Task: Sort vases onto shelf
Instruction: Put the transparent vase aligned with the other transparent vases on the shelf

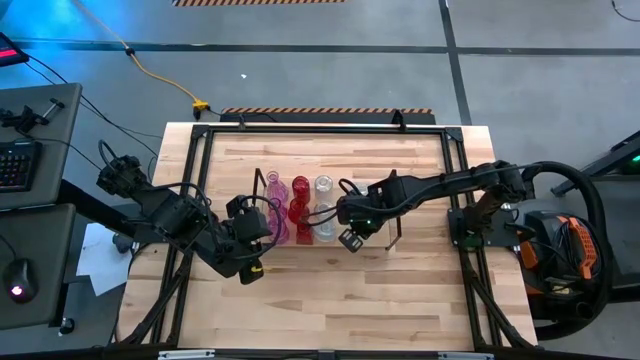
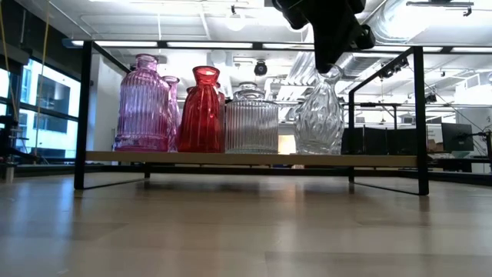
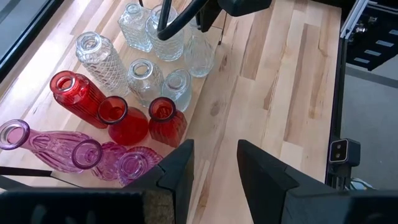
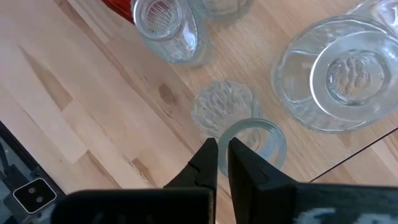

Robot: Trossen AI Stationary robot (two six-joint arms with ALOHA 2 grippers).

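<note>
Pink (image 2: 143,104), red (image 2: 201,111) and clear (image 2: 251,119) glass vases stand by their bases in rows on the low light-wood shelf (image 2: 254,158), mid-table. In the left wrist view they show as pink (image 3: 43,140), red (image 3: 78,93) and clear (image 3: 99,56) groups. At the shelf's right end stands a clear twisted vase (image 2: 319,115), with my right gripper (image 4: 222,144) shut on its mouth from above (image 2: 330,54). My left gripper (image 3: 214,168) hangs open above the bare table by the shelf's near left corner (image 1: 250,258), with nothing between its fingers. My right gripper pinches the rim of the clear twisted vase's mouth (image 4: 239,124), with one finger inside the mouth and one outside. The fingers come from above, pointing steeply down. The vase stands upright with its base (image 2: 319,151) on the shelf board.
Black frame rails (image 1: 320,128) run around the tabletop's edges. The shelf's dark wire end frame (image 2: 419,115) stands just right of the held vase. Bare wood (image 1: 330,300) lies between the shelf and the table's near edge. A keyboard (image 1: 15,165) sits off the table's left.
</note>
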